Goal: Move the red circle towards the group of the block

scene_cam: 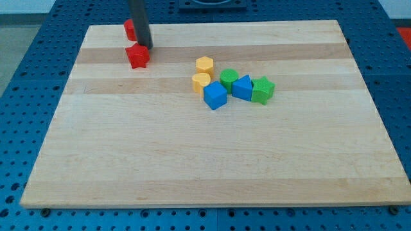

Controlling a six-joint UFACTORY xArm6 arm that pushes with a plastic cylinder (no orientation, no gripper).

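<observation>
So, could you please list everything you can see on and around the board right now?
Red circle: one, red, top left of the board, partly hidden behind the rod.
Red star: one, red, just below the circle.
Yellow blocks: two, yellow, left edge of the central group, one above the other.
Blue blocks: two, blue, a cube at the group's bottom, another to its right.
Green blocks: two, green, one in the group's middle, a star at its right end.
Board: one, light wood, on a blue perforated table.
My tip: one, dark rod, between the circle and the red star.
</observation>
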